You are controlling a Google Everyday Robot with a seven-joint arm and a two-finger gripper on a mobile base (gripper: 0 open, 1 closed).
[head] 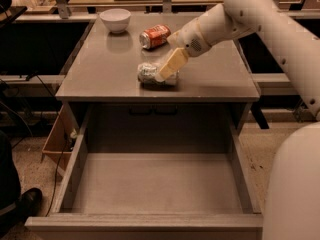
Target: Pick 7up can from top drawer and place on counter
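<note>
The 7up can (148, 74) lies on its side on the grey counter (105, 69), near the front middle. My gripper (165, 72) is right at the can, its cream tip lying across the can's right part, with the arm reaching in from the upper right. The top drawer (150, 223) is pulled wide open below the counter, and its grey floor holds nothing.
An orange-red soda can (155, 36) lies on the counter behind my gripper. A white bowl (115, 20) stands at the back left. A cardboard box (56, 136) sits on the floor left of the drawer. My white base (295, 194) fills the lower right.
</note>
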